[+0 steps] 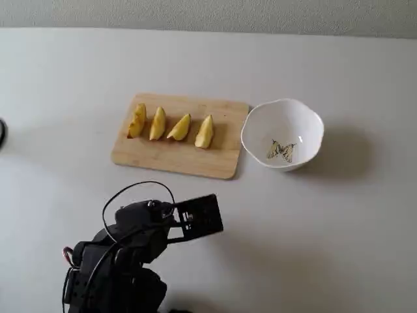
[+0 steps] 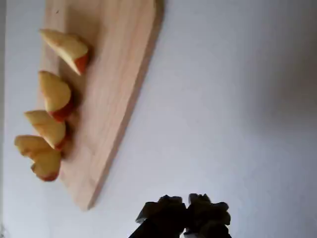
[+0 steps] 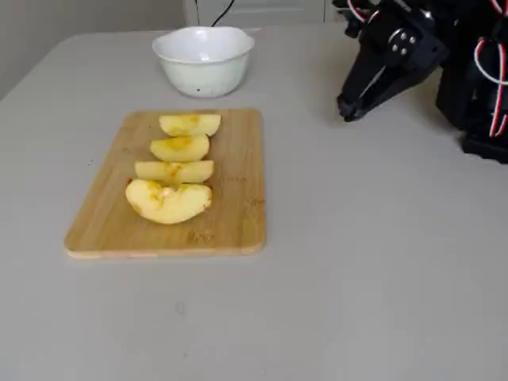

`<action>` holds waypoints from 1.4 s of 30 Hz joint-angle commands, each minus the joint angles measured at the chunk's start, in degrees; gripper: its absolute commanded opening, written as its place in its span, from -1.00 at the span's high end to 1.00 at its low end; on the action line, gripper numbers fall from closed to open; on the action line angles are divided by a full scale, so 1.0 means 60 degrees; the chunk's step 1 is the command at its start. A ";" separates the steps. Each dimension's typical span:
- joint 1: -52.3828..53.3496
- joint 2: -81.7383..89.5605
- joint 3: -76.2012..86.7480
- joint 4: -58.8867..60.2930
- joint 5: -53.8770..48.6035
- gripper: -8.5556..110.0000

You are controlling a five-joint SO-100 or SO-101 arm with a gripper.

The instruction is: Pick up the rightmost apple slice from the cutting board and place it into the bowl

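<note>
Reach not yet begun: the black two-finger gripper point(image 2: 184, 212), fingertips together and empty, hangs off the light-tan wooden cutting board point(image 1: 195, 160). The pale-yellow apple wedge point(image 1: 204, 132) lies toward one o'clock (nearest the white wavy-rimmed bowl point(image 1: 311, 124)); the fingers must part first.

Tabletop point(image 1: 339, 248): plain pale grey, matte. Resting directly on it: one light wooden cutting board point(image 1: 171, 156), rounded corners; one white bowl point(image 1: 306, 120), wavy rim, just beside the board's short edge in the fixed views; black robot arm base point(image 1: 111, 280) at the near edge.
</note>
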 commanded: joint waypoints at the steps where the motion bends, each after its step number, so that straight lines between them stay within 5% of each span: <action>1: -0.0015 0.0088 -0.0498 0.0469 -0.3179 0.86; 6: -0.0088 0.0015 -0.1772 0.0439 -0.5654 0.84; 9: -0.0015 -0.2109 -0.3223 -0.0322 -0.6724 0.64; 16: 0.0322 -0.9229 -0.8716 -0.0806 -0.7515 0.54; 24: 0.0571 -1.4121 -1.3096 -0.0688 -0.7529 0.48; 42: 0.1626 -1.8486 -1.4883 -0.2109 -0.8027 0.34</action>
